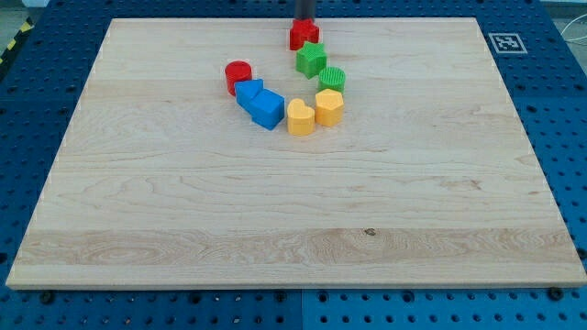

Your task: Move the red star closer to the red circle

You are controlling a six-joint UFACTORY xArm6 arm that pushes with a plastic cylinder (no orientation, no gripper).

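The red star (304,35) sits near the counter's (183,229) top edge, a little right of centre, at the upper end of a curved row of blocks. My tip (304,20) stands just above it in the view, touching it or nearly so; there is no pincer on this rod, so nothing is spread or pinched. The red circle (238,75) lies down and to the view's left, at the row's other end, against the blue blocks (260,103). A clear gap separates star and circle, so I judge the push barely begun; nearly all the travel remains. The green star (311,60) sits just below the red star, close enough to be nudged.
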